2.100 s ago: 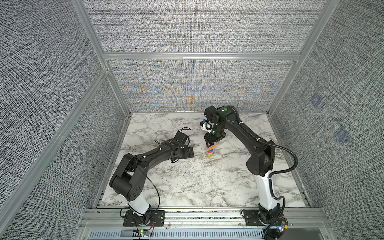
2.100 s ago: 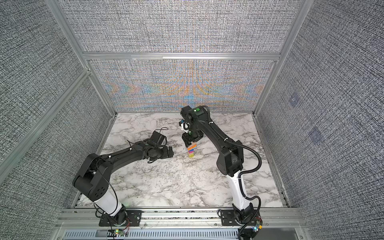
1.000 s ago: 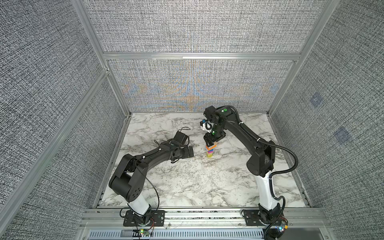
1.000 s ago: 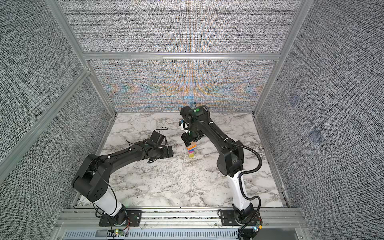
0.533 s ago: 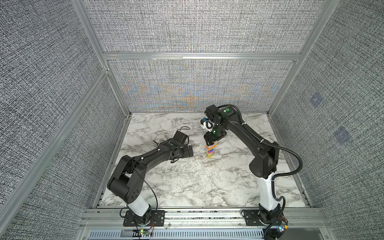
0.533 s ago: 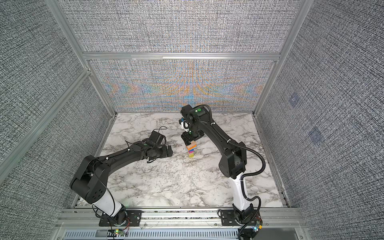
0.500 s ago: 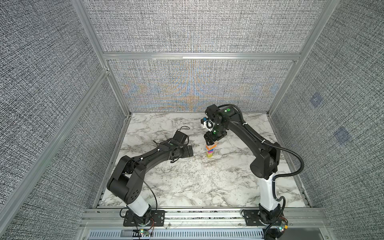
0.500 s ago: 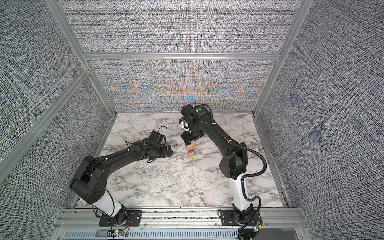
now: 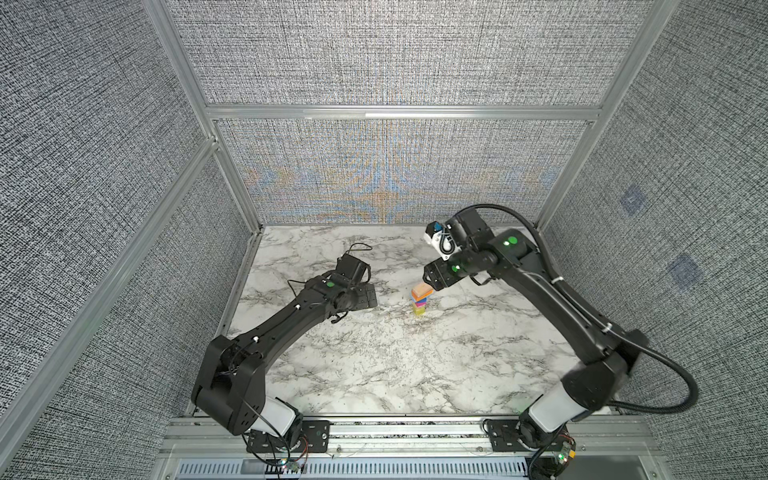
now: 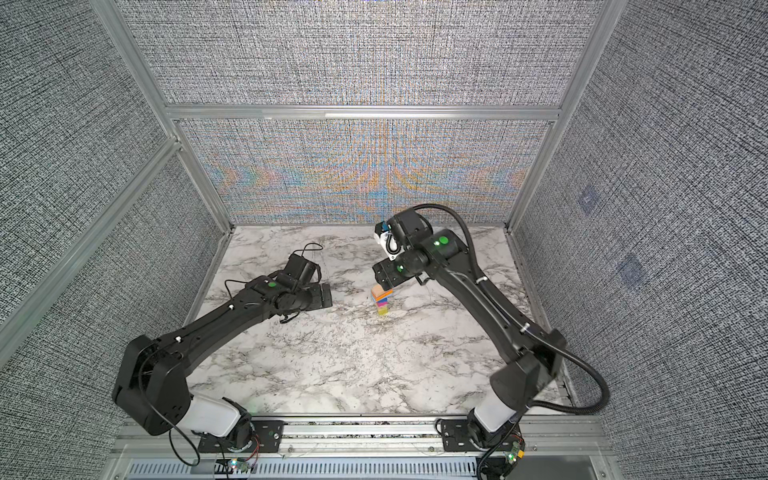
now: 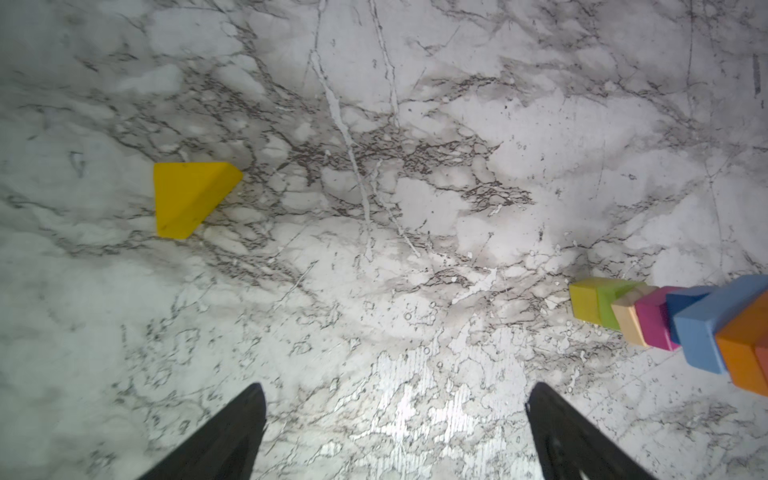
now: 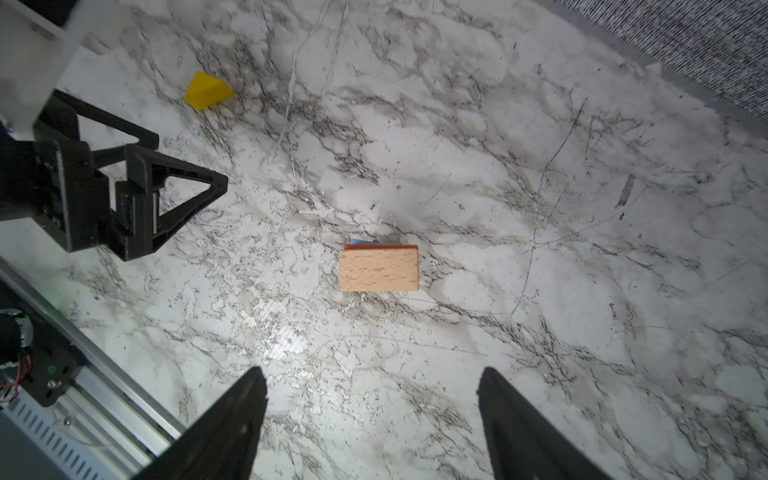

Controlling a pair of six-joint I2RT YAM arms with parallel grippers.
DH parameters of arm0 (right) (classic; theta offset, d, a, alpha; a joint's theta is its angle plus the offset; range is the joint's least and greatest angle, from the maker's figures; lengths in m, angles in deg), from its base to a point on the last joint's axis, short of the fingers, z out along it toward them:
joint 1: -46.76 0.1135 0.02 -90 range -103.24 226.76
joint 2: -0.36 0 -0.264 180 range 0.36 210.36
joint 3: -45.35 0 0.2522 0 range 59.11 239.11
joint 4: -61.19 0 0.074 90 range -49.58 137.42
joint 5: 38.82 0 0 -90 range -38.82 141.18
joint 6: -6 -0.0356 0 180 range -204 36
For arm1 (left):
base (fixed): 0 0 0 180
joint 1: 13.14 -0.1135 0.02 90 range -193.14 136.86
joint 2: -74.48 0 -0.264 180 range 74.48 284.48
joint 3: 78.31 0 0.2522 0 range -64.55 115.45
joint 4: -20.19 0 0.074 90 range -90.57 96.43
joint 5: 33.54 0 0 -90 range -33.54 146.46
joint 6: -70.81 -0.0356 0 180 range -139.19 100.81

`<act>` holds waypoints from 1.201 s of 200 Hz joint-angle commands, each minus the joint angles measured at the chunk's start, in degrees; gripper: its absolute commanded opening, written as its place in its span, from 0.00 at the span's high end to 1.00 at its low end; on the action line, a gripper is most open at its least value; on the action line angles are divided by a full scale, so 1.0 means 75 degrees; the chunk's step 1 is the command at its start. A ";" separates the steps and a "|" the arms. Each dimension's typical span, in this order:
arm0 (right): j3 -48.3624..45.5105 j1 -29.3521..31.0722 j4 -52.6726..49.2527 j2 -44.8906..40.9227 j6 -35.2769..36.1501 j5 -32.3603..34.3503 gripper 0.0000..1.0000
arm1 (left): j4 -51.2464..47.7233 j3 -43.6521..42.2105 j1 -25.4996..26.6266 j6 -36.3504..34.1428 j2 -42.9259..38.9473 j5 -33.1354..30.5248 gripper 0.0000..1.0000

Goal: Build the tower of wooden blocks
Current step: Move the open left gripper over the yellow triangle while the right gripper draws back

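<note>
The left gripper (image 11: 397, 388) and right gripper (image 12: 372, 374) were wide and empty. The right one hung over the tower (image 9: 420, 299), mid frame; it should rise straight up.

1 tower (image 9: 420, 301), 1 loose yellow wedge (image 11: 189, 199), 2 claws: left claw (image 11: 397, 388), right claw (image 12: 370, 372).
</note>
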 commanded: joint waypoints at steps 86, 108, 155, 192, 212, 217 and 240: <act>-0.4936 -0.0017 0.5433 -0.3041 -0.1619 -0.0621 0.01 | -0.1705 -0.0364 -0.1372 -0.0218 -0.1023 -0.1024 0.09; -0.5562 -0.0086 0.6095 -0.3205 -0.1763 -0.0745 0.01 | -0.0887 -0.0749 -0.2065 -0.0354 -0.1142 -0.0222 0.04; -0.6068 -0.0238 0.6871 -0.3172 -0.1749 -0.1214 0.01 | 0.1494 -0.1451 -0.3096 -0.0175 -0.0497 0.1438 0.01; -0.6153 -0.0365 0.6927 -0.2963 -0.1567 -0.1435 0.01 | 0.1757 -0.0866 -0.3228 -0.0321 0.0536 0.1460 0.01; -0.6238 -0.0405 0.7063 -0.2865 -0.1635 -0.1603 0.01 | 0.1694 -0.0536 -0.3264 -0.0338 0.1076 0.1342 0.01; -0.6232 -0.0405 0.7074 -0.2846 -0.1648 -0.1654 0.01 | 0.1616 -0.0431 -0.3276 -0.0332 0.1235 0.1292 0.01; -0.6258 -0.0405 0.7114 -0.2807 -0.1695 -0.1807 0.01 | 0.1149 0.0049 -0.3376 -0.0235 0.1908 0.1112 0.01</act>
